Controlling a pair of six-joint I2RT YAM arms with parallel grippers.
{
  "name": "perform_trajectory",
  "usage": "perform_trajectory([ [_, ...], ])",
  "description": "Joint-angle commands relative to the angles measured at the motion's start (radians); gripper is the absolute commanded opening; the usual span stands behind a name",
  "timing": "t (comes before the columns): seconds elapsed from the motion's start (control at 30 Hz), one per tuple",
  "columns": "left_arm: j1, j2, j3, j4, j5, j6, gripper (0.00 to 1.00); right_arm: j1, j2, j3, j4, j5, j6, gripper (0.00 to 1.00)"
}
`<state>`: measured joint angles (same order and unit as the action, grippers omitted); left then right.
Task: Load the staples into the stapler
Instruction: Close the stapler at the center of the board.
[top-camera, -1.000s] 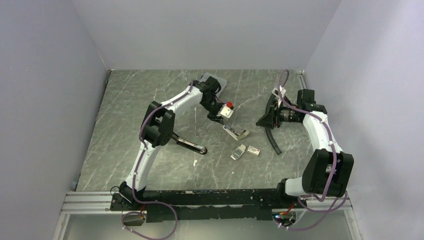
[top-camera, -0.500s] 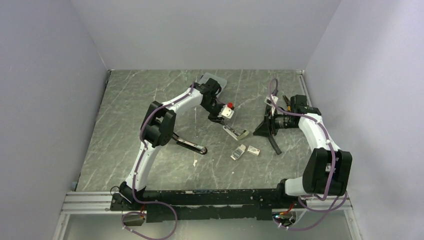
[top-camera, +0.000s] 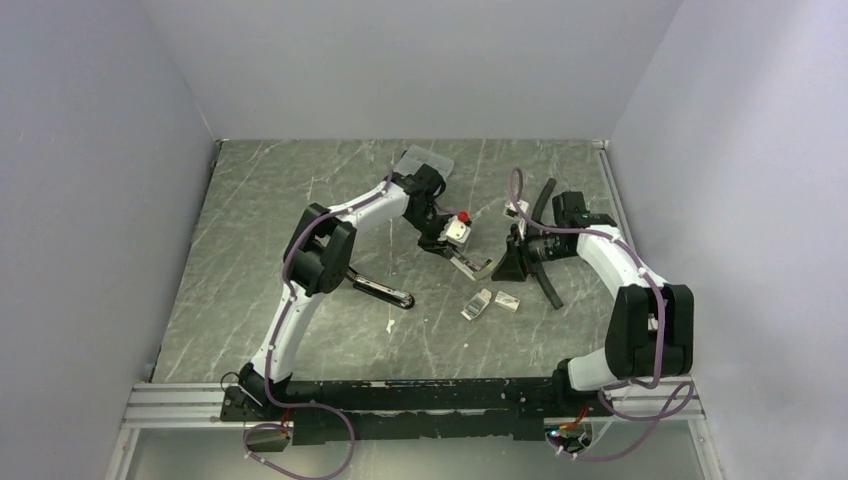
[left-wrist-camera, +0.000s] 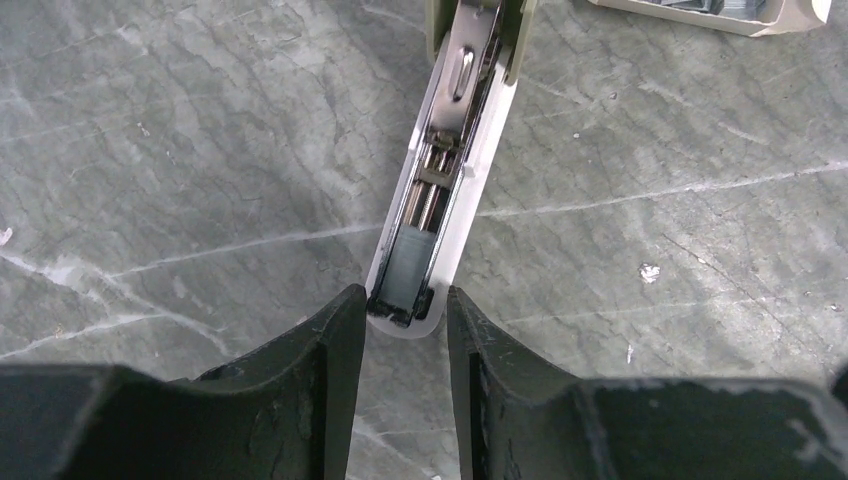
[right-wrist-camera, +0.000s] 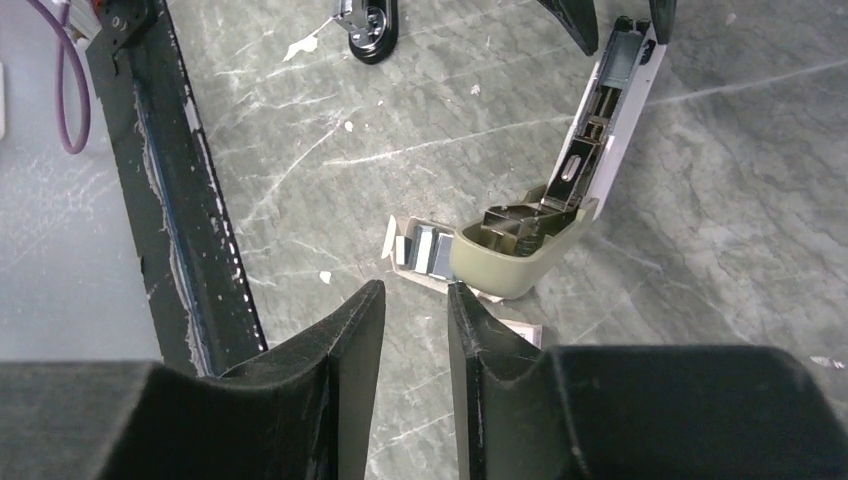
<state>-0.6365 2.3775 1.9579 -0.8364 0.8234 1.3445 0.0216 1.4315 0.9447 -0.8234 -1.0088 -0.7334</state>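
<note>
left gripper open around stapler tip | right gripper part-open, slanted

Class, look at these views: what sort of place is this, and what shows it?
Probably a robotics lab test cell: a left arm and right arm bolted to a metal rail at a marble-patterned table, plain walls closing it in, and an opened stapler laid out.

A clear compartment case lies on the grey marbled desk, just behind the left tool. A black bar-shaped object and a small white scrap lie nearer than that tool, to its left. A black curved strip lies beside the right tool.
</note>
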Motion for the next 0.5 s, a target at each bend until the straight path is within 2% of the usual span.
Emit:
perform_trajectory([
  [0.0, -0.005, -0.032, -0.015, 0.020, 0.034, -0.026, 0.40, 0.035, 0.017, 0.013, 0.103, 0.021, 0.049, 0.33],
  [0.23, -0.005, -0.042, -0.028, 0.022, 0.029, -0.037, 0.37, 0.055, 0.066, 0.070, 0.143, 0.014, 0.085, 0.31],
  [0.47, -0.004, -0.054, -0.056, 0.048, 0.004, -0.059, 0.25, 0.057, 0.072, 0.092, 0.136, 0.013, 0.076, 0.30],
])
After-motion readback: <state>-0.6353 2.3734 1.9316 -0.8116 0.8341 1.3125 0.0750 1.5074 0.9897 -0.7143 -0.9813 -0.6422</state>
